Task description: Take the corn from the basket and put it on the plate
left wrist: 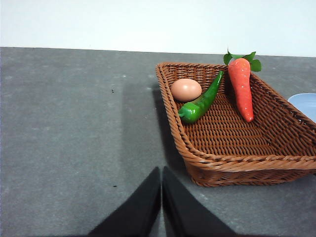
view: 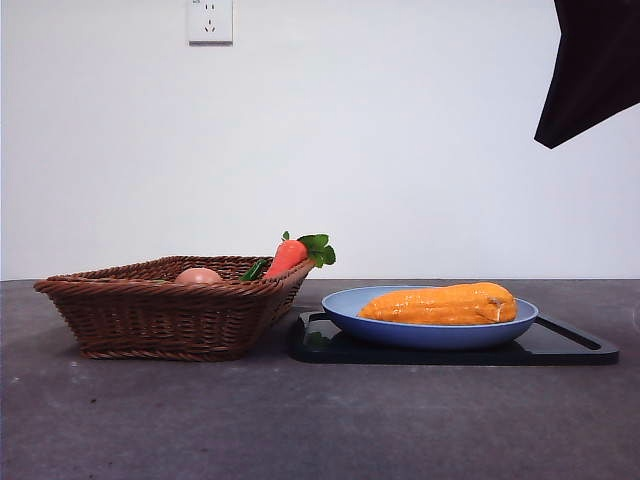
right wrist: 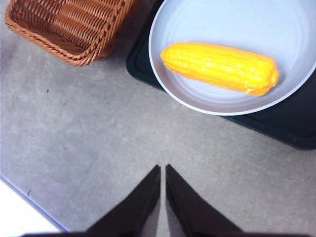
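The long glossy orange-yellow corn cob (right wrist: 220, 67) lies on the round light-blue plastic plate (right wrist: 207, 101), just beside the brown woven wicker basket (left wrist: 232, 163) holding a carrot (left wrist: 241, 86), green pepper (left wrist: 200, 103) and egg (left wrist: 186, 90). Both the left gripper (left wrist: 161, 197) and the right gripper (right wrist: 162, 195) have their jaws together, holding nothing.

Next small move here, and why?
Probably none beyond parking the right gripper: the corn already lies on the plate, the basket holds no corn, and both grippers, left included, are shut and holding nothing.
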Tool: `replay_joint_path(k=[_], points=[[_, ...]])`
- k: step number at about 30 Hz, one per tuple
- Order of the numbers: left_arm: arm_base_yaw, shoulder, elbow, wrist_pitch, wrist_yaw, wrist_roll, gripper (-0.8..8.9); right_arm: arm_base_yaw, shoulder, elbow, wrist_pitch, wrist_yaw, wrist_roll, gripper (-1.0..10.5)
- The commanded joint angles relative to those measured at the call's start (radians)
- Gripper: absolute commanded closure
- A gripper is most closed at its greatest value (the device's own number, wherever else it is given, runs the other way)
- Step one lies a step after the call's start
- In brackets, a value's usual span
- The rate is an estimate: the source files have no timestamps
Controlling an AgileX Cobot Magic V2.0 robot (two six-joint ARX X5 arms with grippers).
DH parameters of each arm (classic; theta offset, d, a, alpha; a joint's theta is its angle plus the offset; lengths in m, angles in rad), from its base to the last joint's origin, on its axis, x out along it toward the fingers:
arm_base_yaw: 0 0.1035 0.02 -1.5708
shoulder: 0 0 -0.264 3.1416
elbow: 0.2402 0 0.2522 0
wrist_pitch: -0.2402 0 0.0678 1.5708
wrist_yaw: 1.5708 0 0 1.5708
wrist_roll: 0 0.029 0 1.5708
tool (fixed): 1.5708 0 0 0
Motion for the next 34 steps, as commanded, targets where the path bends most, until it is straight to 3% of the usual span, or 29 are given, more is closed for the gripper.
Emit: replay_joint_path(k=[1,8,11,14,17,22,28,34], points=[[0.000,-0.001,-0.028,0.007,-0.002,-0.002,8.09,0.003,0.008,0.003,0.005,0.001,0.010,9.4],[0.000,-0.001,-0.028,0.008,-0.002,-0.002,8.09,0.003,0.008,0.003,0.005,0.001,0.006,9.4],[0.000,-0.001,-0.028,0.007,-0.002,-0.002,8.09,-0.024,-0.015,0.002,0.021,0.052,-0.074,9.4],[0.000,-0.001,-0.028,0.007,-0.002,-0.002,8.09,-0.083,-0.058,-0.026,0.149,0.110,-0.115,9.4],[0.000,-0.001,-0.028,0.008,-0.002,-0.002,8.09,-0.142,-0.142,-0.124,0.373,0.086,-0.116,9.4],[0.000,-0.001,-0.028,0.007,-0.002,-0.002,8.09,-0.297,-0.348,-0.381,0.667,0.048,-0.056,9.4],[0.000,-0.001,-0.028,0.007,-0.002,-0.002,8.09,-0.463,-0.601,-0.612,0.732,0.058,-0.052,9.4],[0.000,-0.001,-0.028,0.008,-0.002,-0.002,8.09,-0.522,-0.797,-0.770,0.779,0.126,-0.057,9.4]])
